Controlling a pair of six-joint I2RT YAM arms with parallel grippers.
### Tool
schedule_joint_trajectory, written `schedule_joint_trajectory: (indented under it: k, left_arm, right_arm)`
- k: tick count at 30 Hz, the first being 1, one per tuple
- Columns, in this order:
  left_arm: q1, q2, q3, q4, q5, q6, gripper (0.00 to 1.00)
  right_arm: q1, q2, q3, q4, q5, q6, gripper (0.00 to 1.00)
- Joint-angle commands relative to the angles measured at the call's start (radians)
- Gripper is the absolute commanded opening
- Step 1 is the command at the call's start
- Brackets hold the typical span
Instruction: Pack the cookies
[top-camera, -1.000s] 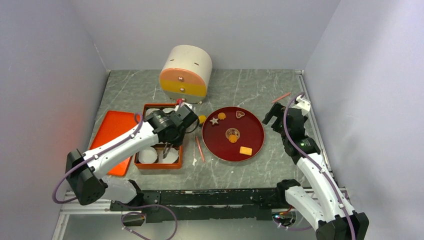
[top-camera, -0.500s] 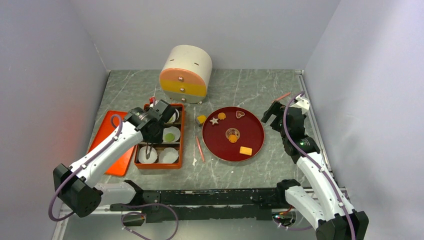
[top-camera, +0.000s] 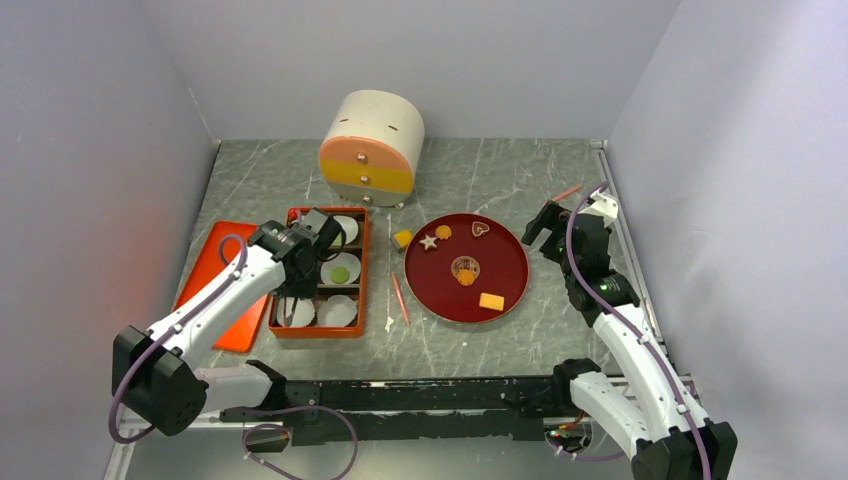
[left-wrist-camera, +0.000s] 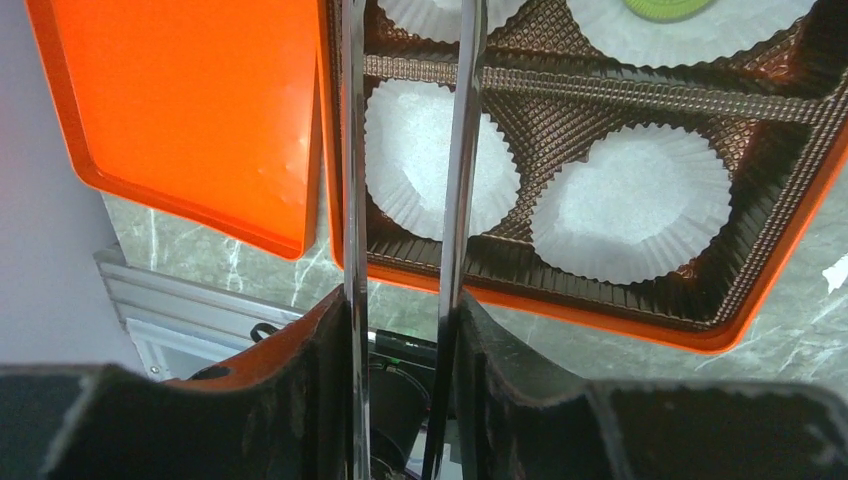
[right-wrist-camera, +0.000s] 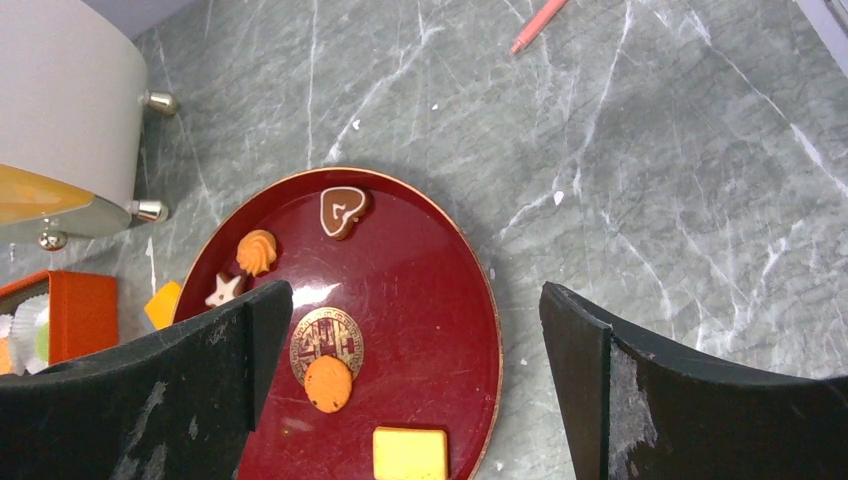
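Several cookies lie on the red plate (top-camera: 510, 262): a white star (top-camera: 429, 241), an orange swirl (top-camera: 443, 232), a heart (right-wrist-camera: 342, 211), an orange round (right-wrist-camera: 328, 383) overlapping a patterned disc (right-wrist-camera: 326, 335), and a yellow rectangle (right-wrist-camera: 409, 452). A yellow piece (top-camera: 403, 238) sits just off the plate's left edge. Two green cookies rest in liners of the orange box (top-camera: 365, 270). My left gripper (top-camera: 296, 268) (left-wrist-camera: 400, 300) hangs over the box's left column, shut on metal tongs (left-wrist-camera: 465, 150) whose tips are out of view. My right gripper (top-camera: 548, 225) (right-wrist-camera: 410, 300) hovers open beside the plate's right side.
The box's orange lid (top-camera: 215, 280) lies left of it. A round drawer cabinet (top-camera: 371, 148) stands at the back. One pink stick (top-camera: 400, 298) lies between box and plate, another (top-camera: 565, 192) at the back right. Empty white liners (left-wrist-camera: 630, 215) fill the near compartments.
My left arm has swung left across the box with the tongs, uncovering the green cookies in their liners. The right arm has stayed put.
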Motion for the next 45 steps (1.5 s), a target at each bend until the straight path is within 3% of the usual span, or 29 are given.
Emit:
schedule_joint_trajectory:
  k: [1,12,30,45]
  left_arm:
    - [0.009,-0.023,-0.031,0.052,0.017,0.006,0.41]
    - [0.053,-0.023,-0.111,0.126,0.074,0.031,0.47]
    - [0.067,-0.065,-0.049,0.126,0.068,0.050,0.53]
    - [0.001,-0.071,0.175,0.226,0.332,0.210,0.50]
  right_arm:
    - [0.001,-0.009,-0.001,0.050,-0.009,-0.016,1.00]
    - [0.001,-0.016,-0.011,0.054,-0.013,-0.016,1.00]
    - [0.001,-0.018,-0.005,0.041,-0.015,-0.013,1.00]
    - [0.001,-0.022,0.013,0.020,0.006,-0.009,1.00]
